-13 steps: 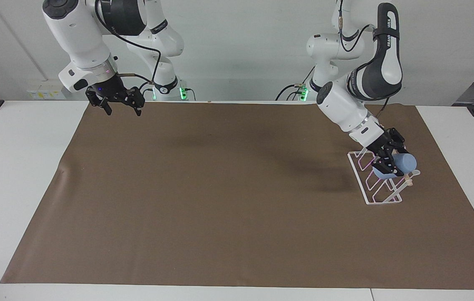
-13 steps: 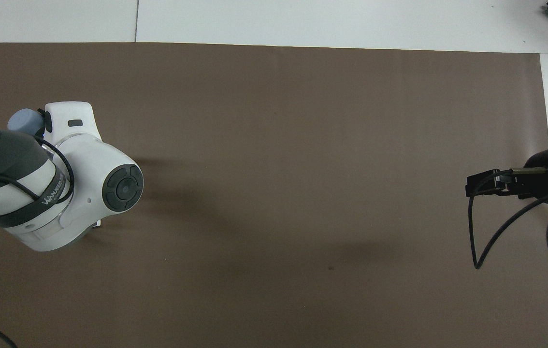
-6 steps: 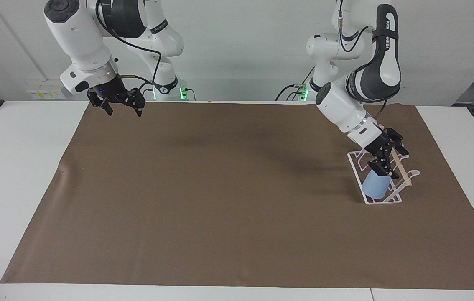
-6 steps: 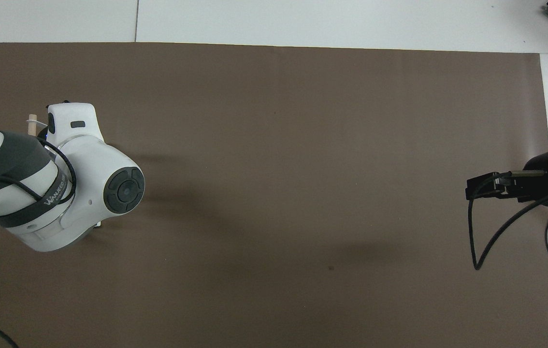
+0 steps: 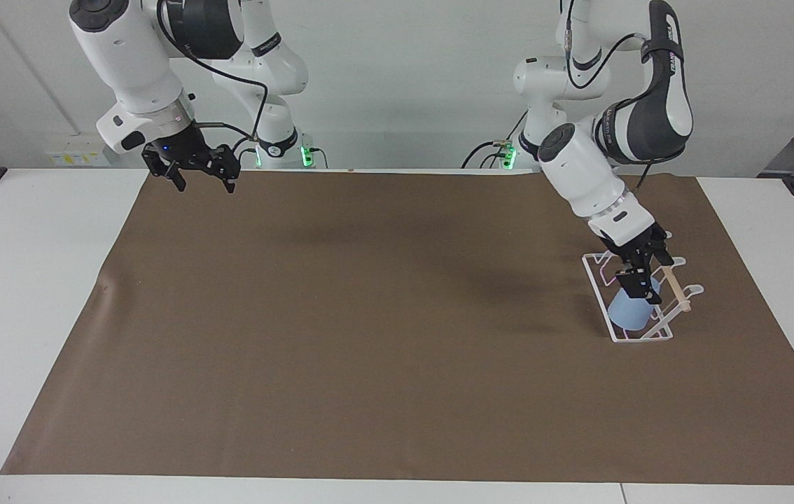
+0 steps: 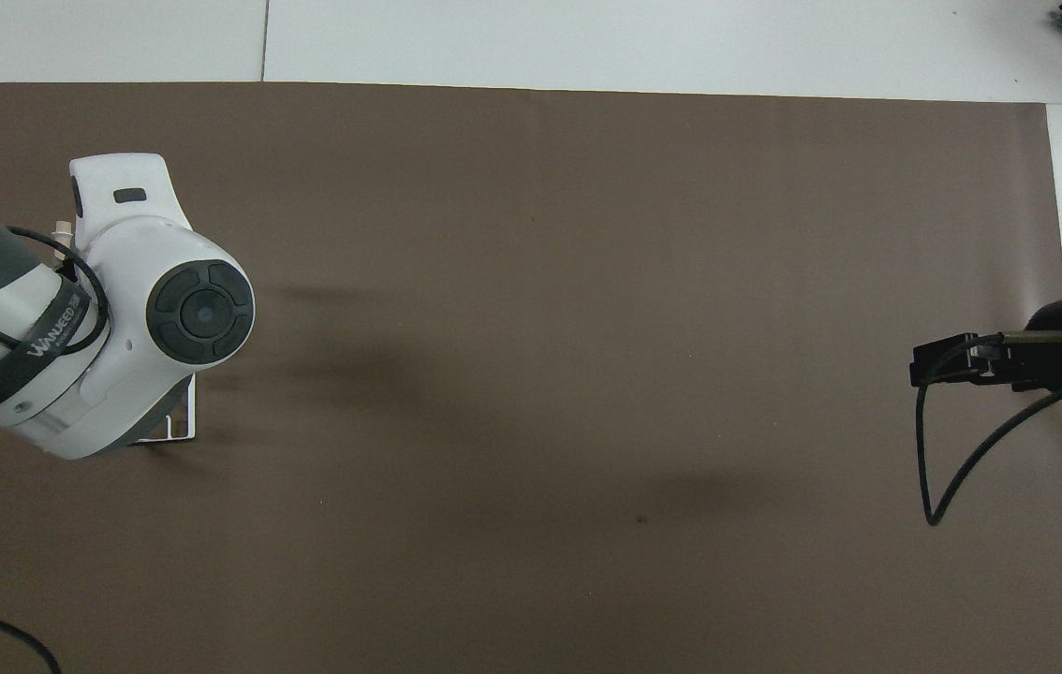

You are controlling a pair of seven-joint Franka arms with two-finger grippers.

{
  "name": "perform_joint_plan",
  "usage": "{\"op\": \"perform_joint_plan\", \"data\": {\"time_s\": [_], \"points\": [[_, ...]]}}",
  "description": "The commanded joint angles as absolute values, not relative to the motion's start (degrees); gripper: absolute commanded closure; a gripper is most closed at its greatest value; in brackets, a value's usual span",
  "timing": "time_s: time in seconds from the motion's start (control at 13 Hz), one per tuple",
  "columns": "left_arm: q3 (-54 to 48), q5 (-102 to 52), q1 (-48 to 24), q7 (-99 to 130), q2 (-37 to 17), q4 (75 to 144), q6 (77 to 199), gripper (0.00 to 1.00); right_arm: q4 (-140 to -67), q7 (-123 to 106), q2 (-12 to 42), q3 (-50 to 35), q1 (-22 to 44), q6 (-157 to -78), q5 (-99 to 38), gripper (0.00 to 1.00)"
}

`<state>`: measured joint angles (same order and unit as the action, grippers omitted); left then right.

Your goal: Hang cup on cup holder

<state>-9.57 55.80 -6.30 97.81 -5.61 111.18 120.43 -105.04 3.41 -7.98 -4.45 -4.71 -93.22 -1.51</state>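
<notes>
Now the cup (image 5: 629, 312) has been let go by the left gripper (image 5: 638, 280), whose jaws stand apart just above it, and it is left hung on the cup holder (image 5: 631, 339) near the tabletop's edge at the left arm's end. Its long axis is tilted, the mouth turned down. The task is judged nearly done. Over the tabletop's corner nearest its own base, the right gripper (image 5: 202, 180) waits, jaws apart.
</notes>
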Motion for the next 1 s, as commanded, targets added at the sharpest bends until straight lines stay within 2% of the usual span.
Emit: {"op": "perform_joint_plan", "data": {"time_s": [0.0, 0.62, 0.93], "points": [[-9.67, 45.40, -5.80, 90.73, -6.86, 107.23, 121.20, 0.00, -105.64, 2.81, -9.05, -4.31, -5.19, -93.87, -1.41, 0.00], [-9.14, 18.75, -4.49, 56.92, 0.96, 105.47, 120.06, 0.00, -105.56, 2.81, -9.05, -4.13, -5.54, -93.60, -1.41, 0.00], [-8.88, 12.68, -4.31, 42.83, 2.90, 105.38, 116.98, 0.00, -105.56, 2.81, -9.05, -4.13, -5.54, -93.60, -1.41, 0.00]]}}
